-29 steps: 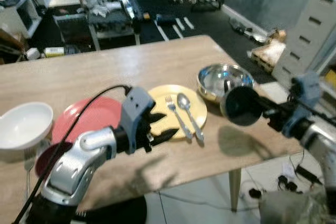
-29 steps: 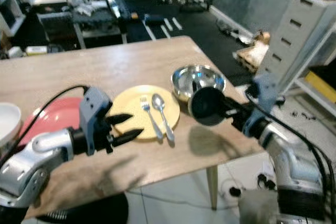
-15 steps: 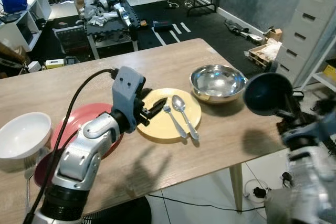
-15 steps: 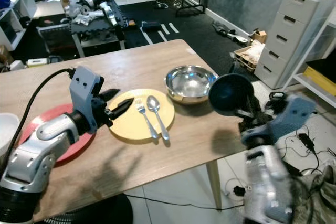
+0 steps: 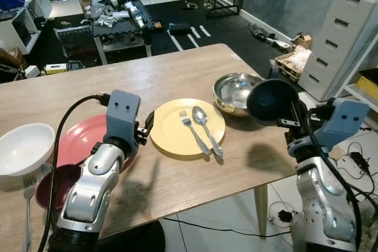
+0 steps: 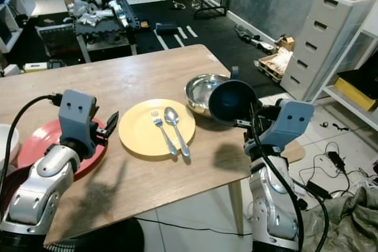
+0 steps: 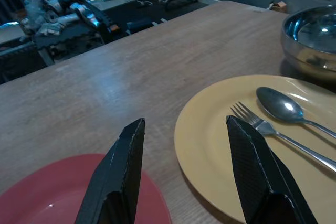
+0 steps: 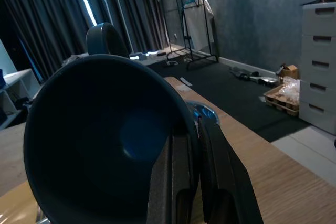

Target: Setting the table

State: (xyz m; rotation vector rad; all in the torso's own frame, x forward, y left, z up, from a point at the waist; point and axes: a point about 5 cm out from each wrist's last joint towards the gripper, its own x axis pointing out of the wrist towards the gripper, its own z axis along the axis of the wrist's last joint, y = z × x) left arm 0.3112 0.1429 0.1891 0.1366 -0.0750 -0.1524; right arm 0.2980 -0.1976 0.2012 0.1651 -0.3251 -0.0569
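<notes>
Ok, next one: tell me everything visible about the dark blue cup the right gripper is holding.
The dark blue cup looks like glazed ceramic, round and deep, with a loop handle visible at its rim in the right wrist view. It is tipped on its side, its empty mouth facing the camera, held in the air over the wooden table's right edge, in front of the shiny steel bowl. The right gripper pinches its rim, one black finger inside and one outside. Nothing else touches it.
</notes>
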